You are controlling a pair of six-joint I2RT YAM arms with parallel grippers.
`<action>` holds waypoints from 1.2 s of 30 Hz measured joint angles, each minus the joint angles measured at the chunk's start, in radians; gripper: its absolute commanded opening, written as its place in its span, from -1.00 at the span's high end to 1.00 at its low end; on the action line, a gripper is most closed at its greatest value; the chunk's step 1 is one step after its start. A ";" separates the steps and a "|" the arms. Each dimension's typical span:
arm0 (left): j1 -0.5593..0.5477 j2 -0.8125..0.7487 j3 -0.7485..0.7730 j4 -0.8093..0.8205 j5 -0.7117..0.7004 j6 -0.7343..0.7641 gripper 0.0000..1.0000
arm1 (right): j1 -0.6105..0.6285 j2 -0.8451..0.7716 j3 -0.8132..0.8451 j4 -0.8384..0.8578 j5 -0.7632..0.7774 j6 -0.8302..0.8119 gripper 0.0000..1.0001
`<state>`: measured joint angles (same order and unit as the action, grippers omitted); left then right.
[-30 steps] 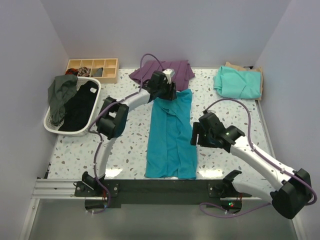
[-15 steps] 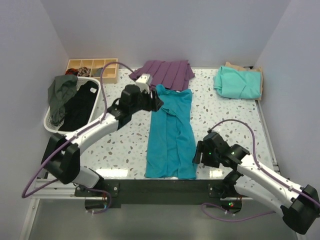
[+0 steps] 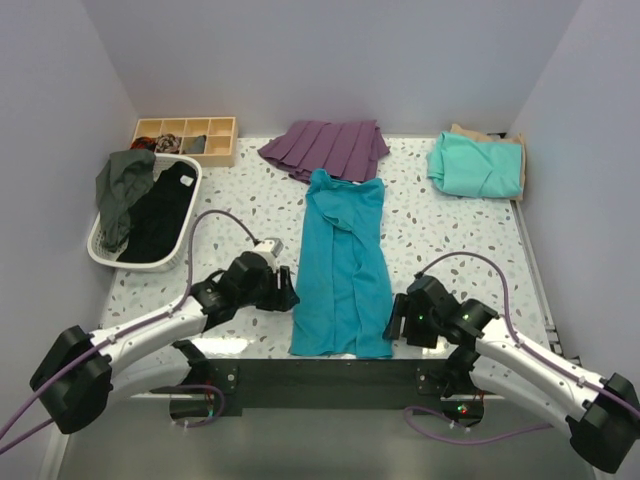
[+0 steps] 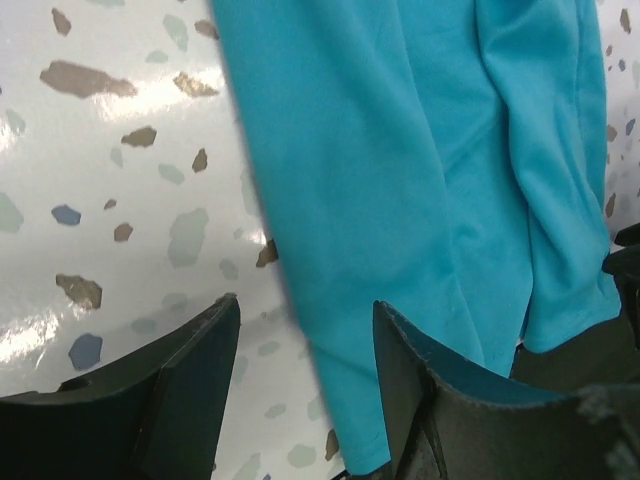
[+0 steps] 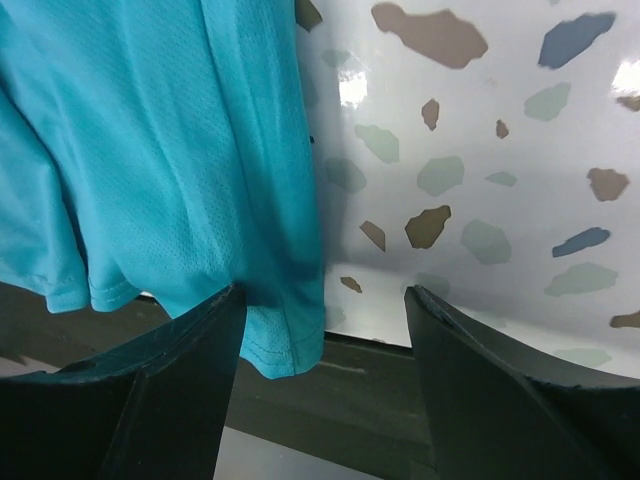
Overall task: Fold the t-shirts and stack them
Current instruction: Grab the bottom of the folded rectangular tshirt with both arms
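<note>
Teal shirt (image 3: 343, 265): folded long, mid-bench (image 3: 440, 215), near hem at the front edge.
Top view only: mint shirt (image 3: 478, 165) lies on tan shirt (image 3: 462, 130), far right corner; skirt (image 3: 325, 147); basket (image 3: 135, 266); tray (image 3: 185, 138).
Left wrist only: left gripper (image 4: 305, 325) is open, teal shirt's left edge between its fingers, ungripped.
Right wrist only: right gripper (image 5: 320, 305) is open, astride the right hem corner.
Counts: three shirts, two grippers.
</note>
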<state>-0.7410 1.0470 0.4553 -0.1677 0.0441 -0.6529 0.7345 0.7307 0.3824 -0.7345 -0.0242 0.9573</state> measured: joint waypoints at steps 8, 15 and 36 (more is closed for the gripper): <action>-0.016 -0.130 -0.126 -0.063 0.063 -0.087 -0.21 | 0.000 0.003 -0.037 0.061 -0.051 0.023 -0.38; -0.069 -0.233 -0.232 -0.042 0.158 -0.164 -0.21 | 0.000 0.027 -0.065 0.160 -0.108 0.044 -0.23; -0.233 -0.084 -0.322 0.249 0.235 -0.325 1.00 | 0.000 -0.008 -0.183 0.304 -0.232 0.093 0.98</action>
<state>-0.9741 0.9634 0.1333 0.0814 0.2794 -0.9775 0.7349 0.7227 0.1997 -0.4301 -0.2562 1.0504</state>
